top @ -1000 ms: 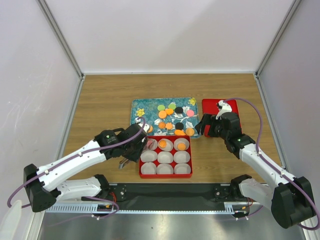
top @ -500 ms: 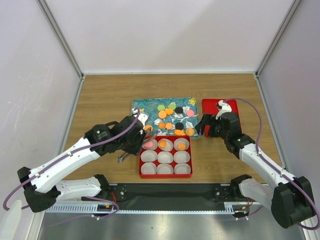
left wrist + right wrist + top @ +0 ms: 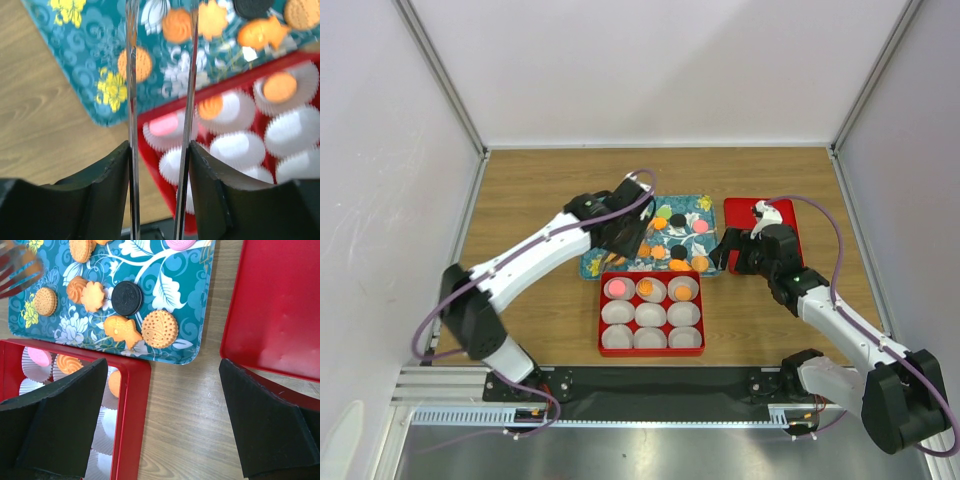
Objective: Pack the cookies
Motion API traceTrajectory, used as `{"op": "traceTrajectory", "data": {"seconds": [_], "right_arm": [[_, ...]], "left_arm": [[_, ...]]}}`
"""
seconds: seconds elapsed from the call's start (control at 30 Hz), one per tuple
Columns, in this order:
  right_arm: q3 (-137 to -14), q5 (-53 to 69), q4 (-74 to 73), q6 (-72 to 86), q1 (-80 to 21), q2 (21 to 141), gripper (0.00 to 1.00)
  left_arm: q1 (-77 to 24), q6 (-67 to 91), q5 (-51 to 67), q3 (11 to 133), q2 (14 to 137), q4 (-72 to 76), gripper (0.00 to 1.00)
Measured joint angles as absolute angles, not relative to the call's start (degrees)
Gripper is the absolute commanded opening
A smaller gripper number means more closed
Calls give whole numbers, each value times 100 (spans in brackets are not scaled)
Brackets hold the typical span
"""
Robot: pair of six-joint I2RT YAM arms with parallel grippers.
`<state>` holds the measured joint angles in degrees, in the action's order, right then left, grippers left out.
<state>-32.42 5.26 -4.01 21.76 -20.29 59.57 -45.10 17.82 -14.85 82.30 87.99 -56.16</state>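
Observation:
Cookies lie on the teal flowered tray: orange, pink, green and black ones. A red box of white paper cups holds a pink cookie and two orange cookies in its far row. My left gripper holds metal tongs over the tray's left part. The tong blades stand apart with nothing between them, above an orange round cookie. My right gripper is open and empty, low over the table between the box and the red lid.
In the right wrist view the wide-open gripper hangs over bare wood between the red box's rim and the lid, with the tray's near edge just beyond. The tong tips show at top left.
My left arm has swung from the box's left side up and away over the tray with the tongs. The pink cookie now lies uncovered in the far left cup. The right arm is still.

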Motion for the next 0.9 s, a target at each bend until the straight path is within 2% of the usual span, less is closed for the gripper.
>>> {"op": "traceTrajectory", "data": {"seconds": [0.23,0.37,0.9], "right_arm": [[-3242,526,-401,2174,-2032,5957,100],[-3242,526,-401,2176,-2036,5957,100],[-3242,528,-401,2176,-2043,5957,100]], "left_arm": [[-4246,1562,-1459,8737,9732,-5347,55],[-4136,1487,-1452,8799,9918,-5247,58],[-3861,1431,-1149,8711,10339,-4810,57]]}}
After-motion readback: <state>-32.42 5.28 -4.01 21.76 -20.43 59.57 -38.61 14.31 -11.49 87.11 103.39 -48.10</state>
